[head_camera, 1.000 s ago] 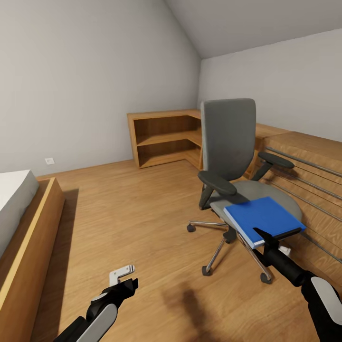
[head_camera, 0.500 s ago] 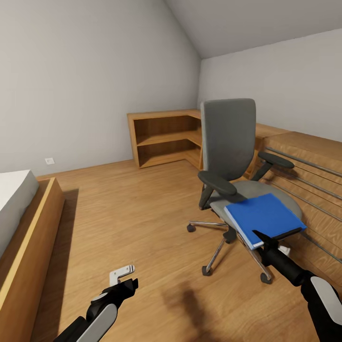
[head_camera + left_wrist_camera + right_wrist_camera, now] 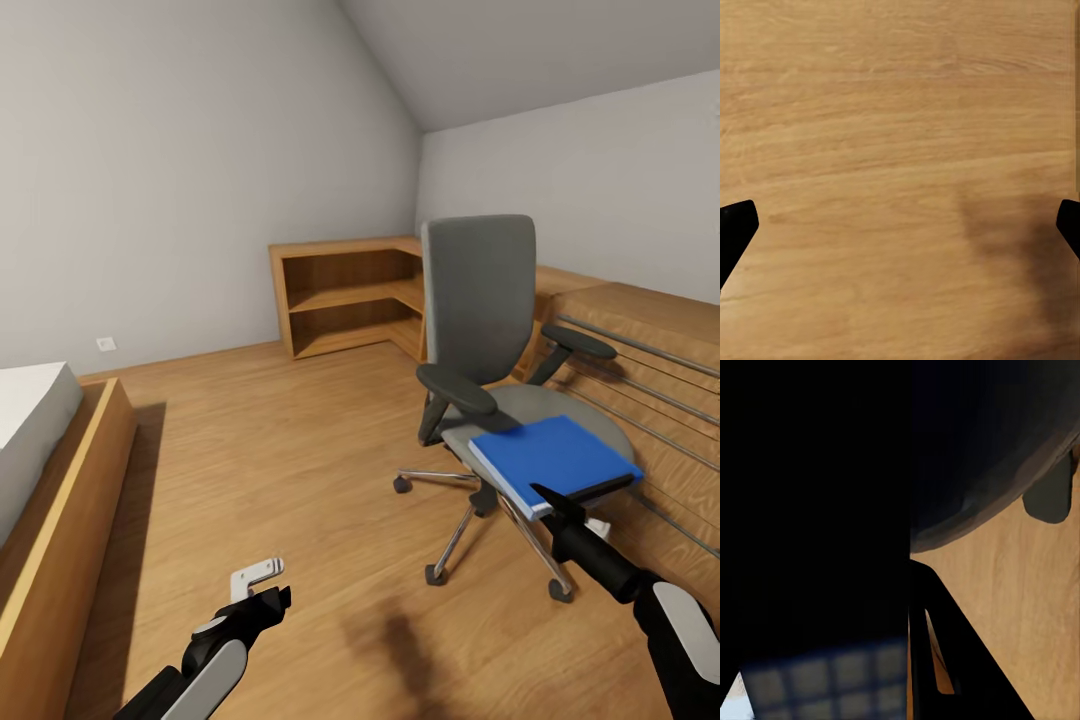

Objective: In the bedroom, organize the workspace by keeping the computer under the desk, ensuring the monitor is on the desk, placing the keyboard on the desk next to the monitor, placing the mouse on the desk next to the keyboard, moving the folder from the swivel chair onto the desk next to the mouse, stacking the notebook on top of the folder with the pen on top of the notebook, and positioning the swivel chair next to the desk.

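On the chair (image 3: 500, 400) seat lies the folder (image 3: 553, 462), its corner overhanging; the right claw (image 3: 553, 503) sits at that corner, grip unclear. Left claw (image 3: 262, 603) hangs spread, empty.

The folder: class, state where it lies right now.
In the head view, the blue folder lies flat on the swivel chair seat at the right, its near corner overhanging the front edge, just beyond the right end effector.

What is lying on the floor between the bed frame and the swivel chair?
In the head view, bare wood floor runs between the bed frame and the swivel chair. Nearer the robot, a small white bracket-like part of the left arm shows just beyond the gripper.
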